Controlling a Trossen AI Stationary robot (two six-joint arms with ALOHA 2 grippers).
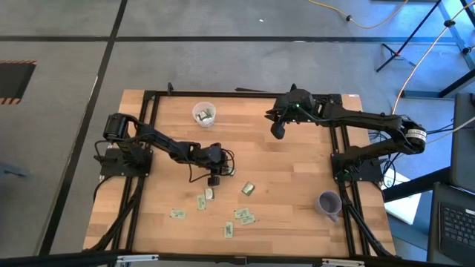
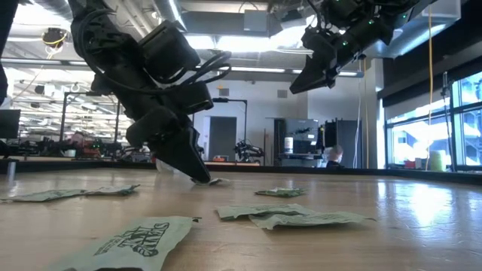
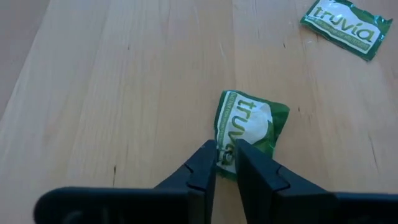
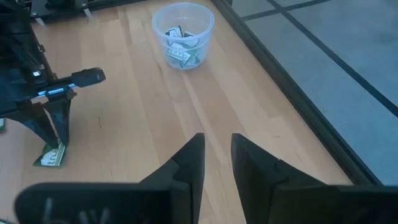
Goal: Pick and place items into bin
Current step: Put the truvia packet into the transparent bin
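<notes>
The counter [image 1: 297, 178] is pale blond wood with fine darker grain lines and a black frame along its edges, and it stands on a grey floor [image 1: 208, 59] crossed by dark stripes. The packet [image 3: 249, 127] pinched in the left gripper [image 3: 225, 152] is white in the middle with a green border and green lettering, the gripper itself matt black. The bin [image 4: 183, 34] is clear with a faint pink tinge, green-and-white packets showing through it, while the other cup [image 1: 329, 203] is opaque greyish purple.

Bare table [image 1: 289, 178] between packets [image 1: 241, 216] and cup [image 1: 204, 114]
</notes>
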